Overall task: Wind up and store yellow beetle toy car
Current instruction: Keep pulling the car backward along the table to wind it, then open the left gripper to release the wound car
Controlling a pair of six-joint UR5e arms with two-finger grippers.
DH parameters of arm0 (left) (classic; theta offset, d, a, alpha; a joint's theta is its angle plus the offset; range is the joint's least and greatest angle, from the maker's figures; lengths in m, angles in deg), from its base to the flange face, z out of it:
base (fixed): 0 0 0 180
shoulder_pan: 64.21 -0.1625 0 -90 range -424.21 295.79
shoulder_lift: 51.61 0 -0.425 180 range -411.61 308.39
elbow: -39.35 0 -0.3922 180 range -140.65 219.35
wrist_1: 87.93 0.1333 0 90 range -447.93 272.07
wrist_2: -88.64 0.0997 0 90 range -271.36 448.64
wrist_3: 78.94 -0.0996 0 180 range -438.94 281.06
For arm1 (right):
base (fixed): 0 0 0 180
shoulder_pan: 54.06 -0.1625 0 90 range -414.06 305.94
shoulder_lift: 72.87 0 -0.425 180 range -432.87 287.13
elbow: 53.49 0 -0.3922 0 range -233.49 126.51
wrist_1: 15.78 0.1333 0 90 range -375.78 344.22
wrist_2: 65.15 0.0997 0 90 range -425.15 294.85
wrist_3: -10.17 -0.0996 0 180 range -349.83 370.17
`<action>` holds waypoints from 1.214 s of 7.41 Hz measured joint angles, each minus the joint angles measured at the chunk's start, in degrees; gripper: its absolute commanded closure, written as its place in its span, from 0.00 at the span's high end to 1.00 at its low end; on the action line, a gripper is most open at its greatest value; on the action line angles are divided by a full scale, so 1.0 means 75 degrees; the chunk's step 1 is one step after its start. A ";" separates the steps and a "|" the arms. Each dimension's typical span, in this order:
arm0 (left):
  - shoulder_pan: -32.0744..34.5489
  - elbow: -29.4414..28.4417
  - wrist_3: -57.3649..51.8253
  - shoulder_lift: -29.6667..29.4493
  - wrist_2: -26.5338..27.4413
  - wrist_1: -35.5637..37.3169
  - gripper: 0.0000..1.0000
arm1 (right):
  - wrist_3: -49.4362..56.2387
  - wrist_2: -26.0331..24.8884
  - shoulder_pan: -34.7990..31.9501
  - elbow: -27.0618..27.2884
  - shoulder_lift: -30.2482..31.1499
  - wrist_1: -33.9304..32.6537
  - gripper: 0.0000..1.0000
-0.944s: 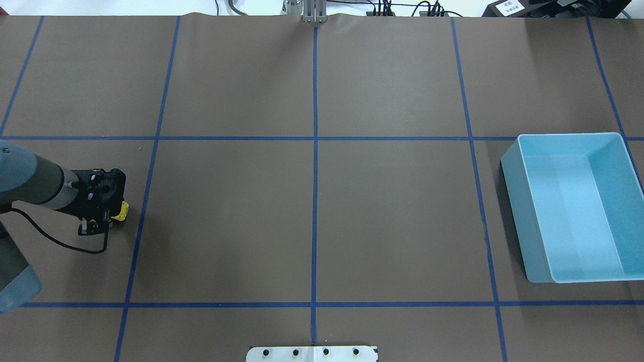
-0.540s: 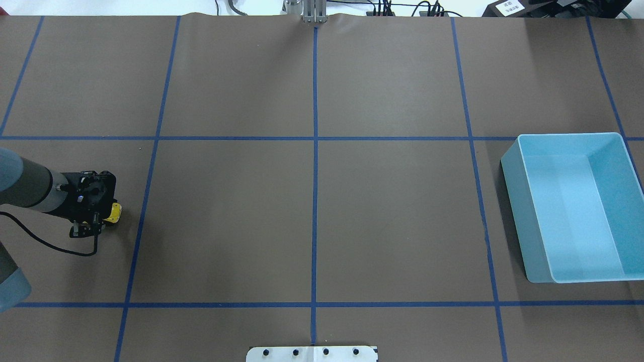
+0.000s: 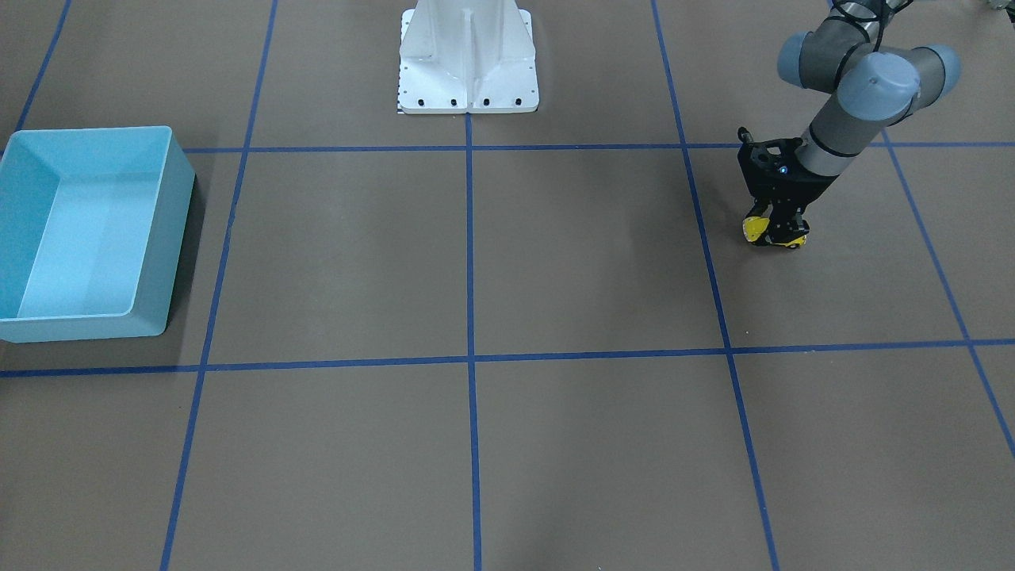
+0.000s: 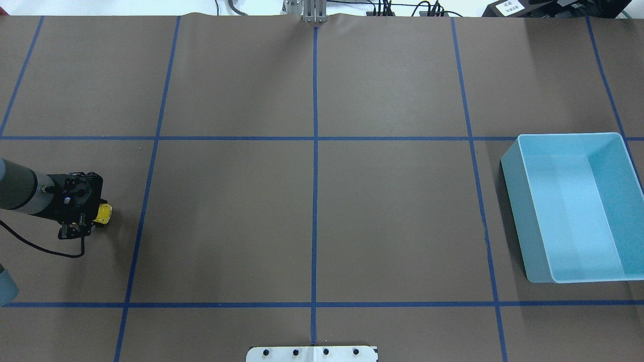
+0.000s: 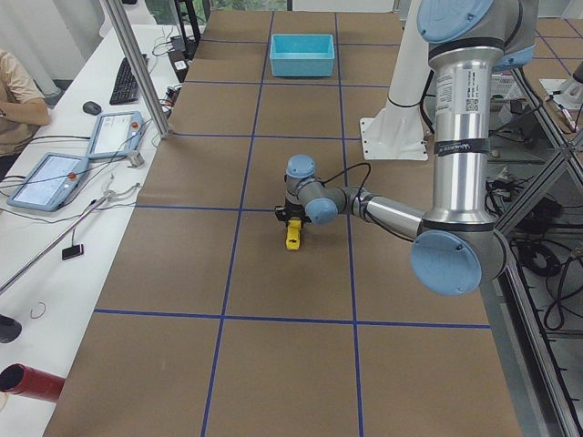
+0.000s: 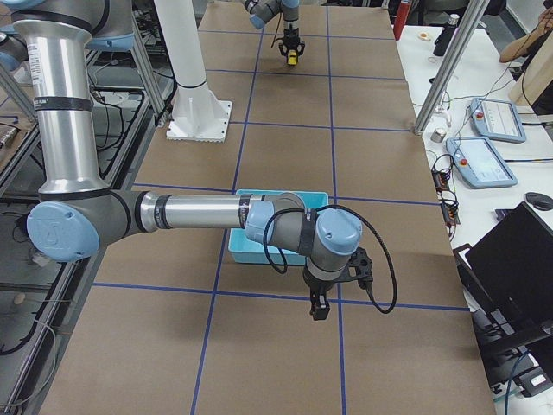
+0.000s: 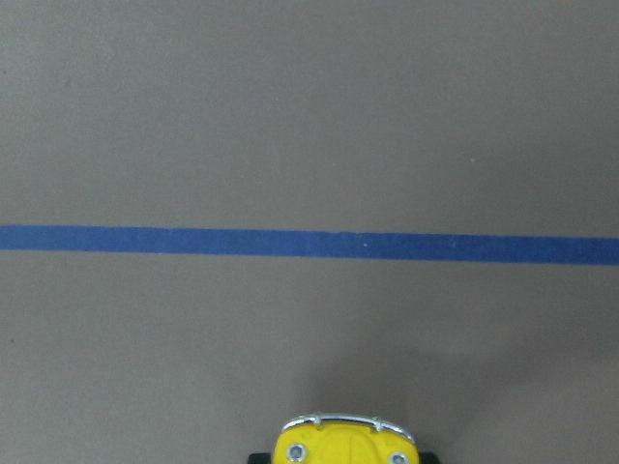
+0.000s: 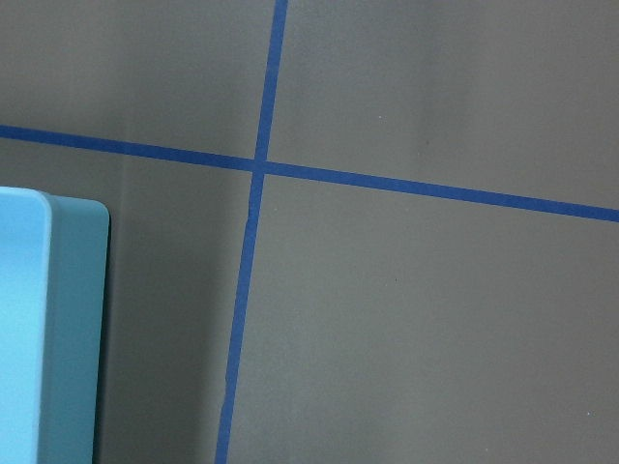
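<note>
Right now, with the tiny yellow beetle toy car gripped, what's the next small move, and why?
Probably drag the yellow beetle toy car backward, wheels down: the left gripper clamps it on the brown table, bumper toward the light blue bin.

The table's brown paper cover is divided into rectangles by blue tape lines. Near the right edge of the overhead view you see a light blue bin, open side up, its far rim along a crosswise line.

In the exterior left view you find a white side bench beside the table. On it lie a near control panel, a far control panel, a black keyboard and a dark mouse. A slanted metal post rises by the far panel. A red cylinder lies at the lower left corner. A person's arm rests at the left edge.
</note>
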 measured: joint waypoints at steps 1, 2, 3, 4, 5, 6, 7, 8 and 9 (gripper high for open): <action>0.0027 -0.0092 -0.0003 0.0050 -0.0032 -0.0160 0.15 | 0.0000 0.0000 0.0000 0.0000 0.0000 0.0000 1.00; 0.0061 -0.0164 -0.0014 0.0109 -0.0077 -0.0299 0.15 | 0.0000 0.0000 -0.0002 0.0000 0.0000 -0.0001 1.00; 0.0081 -0.0196 -0.0029 0.0160 -0.0101 -0.0382 0.69 | 0.0000 0.0000 -0.0004 0.0003 0.0000 0.0001 1.00; 0.0084 -0.0206 -0.0069 0.0177 -0.0109 -0.0411 1.00 | 0.0000 0.0000 -0.0004 0.0008 0.0000 0.0001 1.00; 0.0085 -0.0215 -0.0189 0.0160 -0.0101 -0.0409 1.00 | 0.0000 0.0000 -0.0008 0.0014 0.0000 -0.0003 1.00; 0.0093 -0.0216 -0.0295 0.0130 -0.0086 -0.0395 1.00 | -0.0002 0.0000 -0.0010 0.0023 0.0003 -0.0006 1.00; 0.0137 -0.0215 -0.0330 0.0104 -0.0077 -0.0379 1.00 | -0.0005 -0.0002 -0.0011 0.0027 0.0011 -0.0007 1.00; 0.0236 -0.0214 -0.0341 0.0092 -0.0075 -0.0365 1.00 | -0.0003 -0.0005 -0.0011 0.0028 0.0017 -0.0007 1.00; 0.0330 -0.0215 -0.0344 0.0087 -0.0075 -0.0349 1.00 | -0.0003 -0.0003 -0.0012 0.0036 0.0020 -0.0007 1.00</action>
